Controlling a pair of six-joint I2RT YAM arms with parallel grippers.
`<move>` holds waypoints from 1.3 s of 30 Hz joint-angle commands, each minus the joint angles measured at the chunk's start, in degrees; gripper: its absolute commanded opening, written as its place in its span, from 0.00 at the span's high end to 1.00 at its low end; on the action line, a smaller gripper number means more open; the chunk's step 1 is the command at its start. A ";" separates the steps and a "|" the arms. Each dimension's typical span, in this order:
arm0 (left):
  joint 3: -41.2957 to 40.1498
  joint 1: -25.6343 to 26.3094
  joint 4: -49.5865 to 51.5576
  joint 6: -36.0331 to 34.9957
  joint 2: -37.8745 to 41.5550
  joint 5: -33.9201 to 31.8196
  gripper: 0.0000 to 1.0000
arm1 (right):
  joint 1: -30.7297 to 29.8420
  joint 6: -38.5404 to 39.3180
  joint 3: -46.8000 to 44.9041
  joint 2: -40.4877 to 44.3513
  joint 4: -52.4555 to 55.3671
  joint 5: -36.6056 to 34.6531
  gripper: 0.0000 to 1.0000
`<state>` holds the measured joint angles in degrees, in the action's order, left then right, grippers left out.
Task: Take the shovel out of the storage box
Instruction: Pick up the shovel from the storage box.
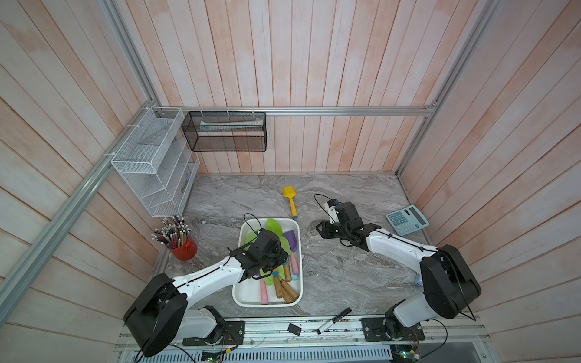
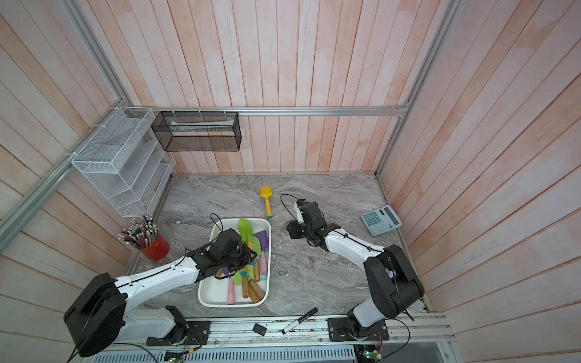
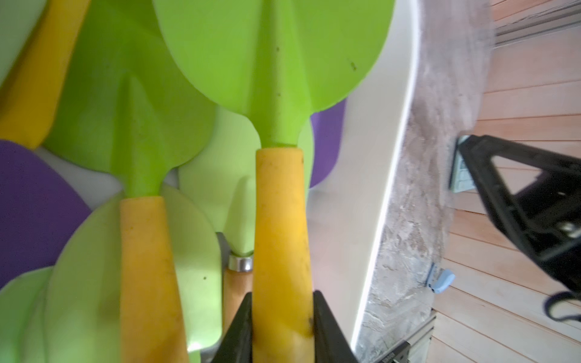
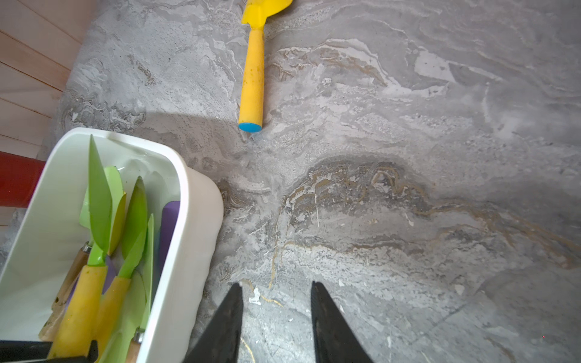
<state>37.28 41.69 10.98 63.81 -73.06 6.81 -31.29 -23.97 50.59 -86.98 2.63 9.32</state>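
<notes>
A green shovel [image 3: 276, 72] with a yellow handle lies inside the white storage box [image 1: 246, 294], atop a heap of other shovels [image 1: 287, 287] with green and purple blades and wooden, pink and yellow handles. The left gripper [image 3: 283, 327] reaches down into the box and is clamped on the yellow handle, a black finger pressed to each side. Whether the shovel rests on the heap or is raised clear of it is hard to judge from the close, blurred wrist view. The box sits on the grey marble-patterned table [image 1: 345, 276], in front of the left arm. The right gripper [image 4: 276, 284] hovers over bare table just beside the box, jaws apart with nothing between them. A yellow shovel [image 1: 290, 201] lies on the table beyond the box, apart from it. A calculator [image 1: 407, 220] rests by the right wall, a red cup of pencils [image 1: 184, 248] by the left, and a marker [image 1: 334, 320] at the front edge.
</notes>
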 commanded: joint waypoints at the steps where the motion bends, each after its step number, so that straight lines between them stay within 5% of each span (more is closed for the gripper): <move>1: -1.04 0.17 -1.58 -2.05 3.08 1.02 0.80 | -0.53 -0.55 -0.40 2.27 0.77 1.27 0.62; 8: -5.97 0.10 -7.84 -4.50 12.76 5.01 0.85 | -0.91 -3.68 -4.18 10.58 -2.47 8.36 0.62; 16: -14.86 -1.57 -20.28 -6.94 25.64 11.11 0.87 | -3.55 -17.78 -12.33 14.44 -26.47 32.03 0.46; 39: -19.52 -2.56 -40.57 -5.36 27.26 24.54 0.87 | -8.98 -36.22 -9.51 2.37 -60.31 44.99 0.50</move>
<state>18.28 39.31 -25.19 58.70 -45.52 29.02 -39.90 -57.17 38.96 -83.90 -50.96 52.05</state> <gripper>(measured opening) 0.270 0.506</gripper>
